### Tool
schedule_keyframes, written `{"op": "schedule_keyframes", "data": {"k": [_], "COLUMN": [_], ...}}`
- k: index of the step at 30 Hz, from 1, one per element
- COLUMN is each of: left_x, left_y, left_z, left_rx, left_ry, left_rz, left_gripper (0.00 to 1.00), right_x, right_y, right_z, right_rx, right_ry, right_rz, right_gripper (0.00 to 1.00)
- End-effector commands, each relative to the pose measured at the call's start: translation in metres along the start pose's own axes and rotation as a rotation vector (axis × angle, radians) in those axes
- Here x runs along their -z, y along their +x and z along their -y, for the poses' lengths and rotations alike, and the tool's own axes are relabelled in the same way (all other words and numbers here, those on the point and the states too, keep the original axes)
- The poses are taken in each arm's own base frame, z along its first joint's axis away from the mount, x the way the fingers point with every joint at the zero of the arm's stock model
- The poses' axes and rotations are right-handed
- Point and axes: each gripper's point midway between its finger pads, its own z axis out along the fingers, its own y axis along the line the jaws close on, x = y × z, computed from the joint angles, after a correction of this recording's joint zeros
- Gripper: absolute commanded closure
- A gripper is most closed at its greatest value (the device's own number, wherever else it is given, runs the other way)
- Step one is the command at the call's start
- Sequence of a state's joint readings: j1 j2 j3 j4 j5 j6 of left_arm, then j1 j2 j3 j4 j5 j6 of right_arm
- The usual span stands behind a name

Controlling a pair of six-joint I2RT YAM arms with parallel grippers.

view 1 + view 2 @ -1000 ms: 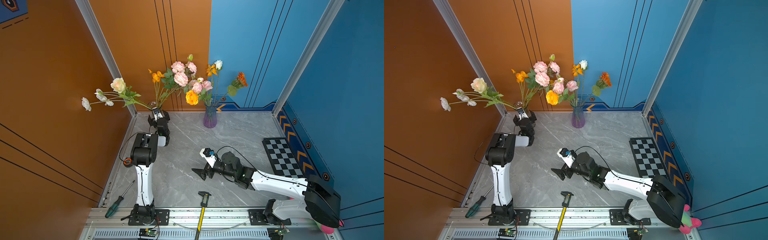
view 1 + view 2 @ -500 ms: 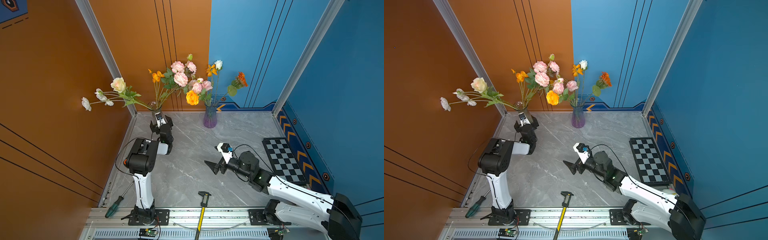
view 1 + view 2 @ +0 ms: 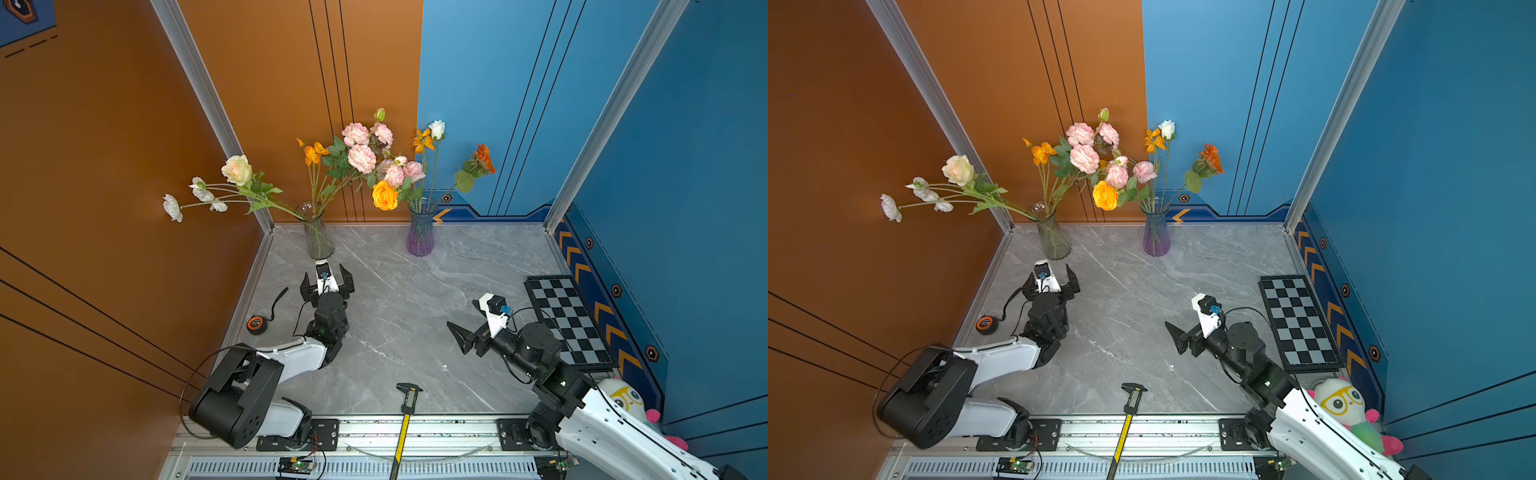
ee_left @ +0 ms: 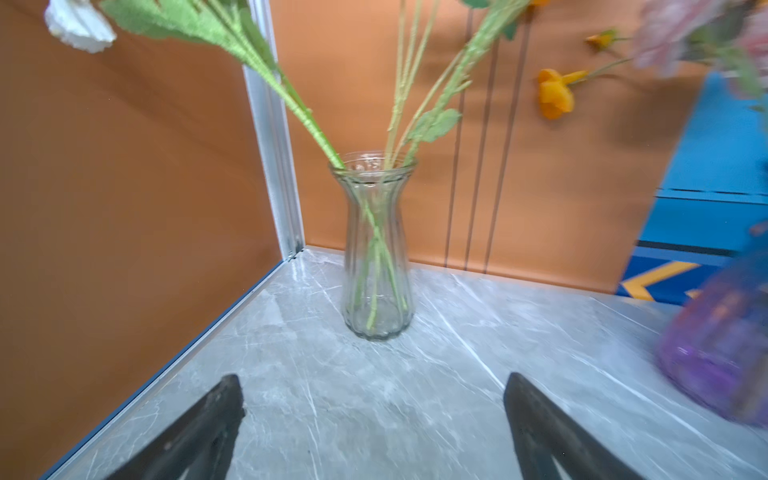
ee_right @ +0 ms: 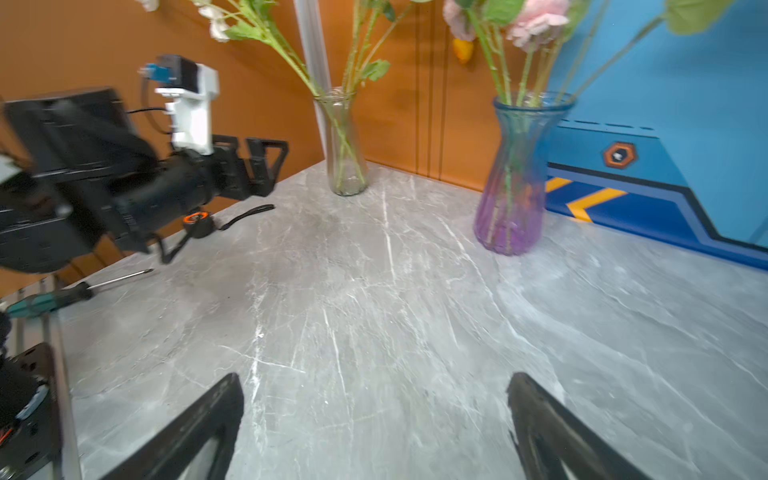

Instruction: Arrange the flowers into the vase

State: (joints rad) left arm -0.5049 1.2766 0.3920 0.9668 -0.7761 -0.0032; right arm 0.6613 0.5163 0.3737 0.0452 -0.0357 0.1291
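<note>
Marble tabletop [image 3: 395,299] | caliper [image 3: 409,401], tape measure [image 3: 255,323], checkerboard [image 3: 567,320] | left fingers [image 3: 347,277] spread | right fingers [image 3: 456,331] spread

A robotics lab test cell: orange panel wall [image 3: 104,166] and blue panel wall [image 3: 685,208] box in a marble-look surface [image 3: 395,324] holding a calibration checkerboard [image 3: 567,320], a caliper [image 3: 409,401] and an aluminium mounting rail [image 3: 436,428].

Flowers [image 3: 361,158] show pink, white, cream, yellow and orange blooms, green stems; clear vase [image 3: 318,239] colourless, violet vase [image 3: 420,241] blue-rimmed; tabletop [image 3: 395,316] grey with white veins; board [image 3: 567,322] at three o'clock chequered black and white.
</note>
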Motion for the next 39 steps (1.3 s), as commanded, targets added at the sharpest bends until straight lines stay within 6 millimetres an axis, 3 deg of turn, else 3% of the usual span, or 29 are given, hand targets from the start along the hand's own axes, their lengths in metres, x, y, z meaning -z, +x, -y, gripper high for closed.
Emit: {"op": "schedule_keyframes", "data": {"k": [1, 4, 8, 12, 14, 17, 21, 27, 29, 31, 33, 39], "left_x": [0.034, 0.052, 0.043, 0.036, 0.029, 0.013, -0.005, -0.019, -0.023, -0.027, -0.028, -0.034], "left_y": [0.018, 0.016, 0.022, 0.032, 0.045, 0.081, 0.095, 0.086, 0.091, 0.107, 0.106, 0.114], "left_z": [0.006, -0.008, -0.052, -0.078, -0.088, -0.092, -0.072, -0.074, -0.078, -0.068, -0.054, -0.045], "left_rx": [-0.187, -0.292, -0.307, -0.250, -0.214, -0.175, -0.225, -0.120, -0.053, -0.045, -0.078, -0.115], "left_ry": [0.061, 0.072, -0.027, -0.103, -0.127, -0.092, 0.001, 0.078, 0.095, 0.160, 0.218, 0.246], "left_rz": [-0.113, -0.165, -0.199, -0.206, -0.213, -0.306, -0.356, -0.214, -0.193, -0.186, -0.124, -0.208], "left_gripper": [0.02, 0.02, 0.02, 0.02, 0.02, 0.02, 0.02, 0.02, 0.02, 0.02, 0.02, 0.02], "right_x": [0.025, 0.046, 0.057, 0.055, 0.053, 0.049, 0.044, 0.040, 0.040, 0.036, 0.030, 0.001], "right_y": [0.045, 0.047, 0.032, 0.022, 0.021, 0.022, 0.033, 0.091, 0.090, 0.082, 0.079, 0.066], "right_z": [0.045, 0.067, 0.098, 0.125, 0.142, 0.173, 0.203, 0.220, 0.223, 0.227, 0.230, 0.239], "right_rx": [-0.135, -0.183, -0.180, -0.182, -0.200, -0.275, -0.331, -0.255, -0.239, -0.166, -0.139, -0.028], "right_ry": [0.244, 0.355, 0.502, 0.592, 0.631, 0.680, 0.708, 0.778, 0.786, 0.803, 0.796, 0.748], "right_rz": [-0.128, -0.078, 0.016, -0.007, -0.021, 0.004, -0.018, -0.110, -0.118, -0.073, -0.057, 0.012], "right_gripper": [0.00, 0.00, 0.00, 0.00, 0.00, 0.00, 0.00, 0.00, 0.00, 0.00, 0.00, 0.00]}}
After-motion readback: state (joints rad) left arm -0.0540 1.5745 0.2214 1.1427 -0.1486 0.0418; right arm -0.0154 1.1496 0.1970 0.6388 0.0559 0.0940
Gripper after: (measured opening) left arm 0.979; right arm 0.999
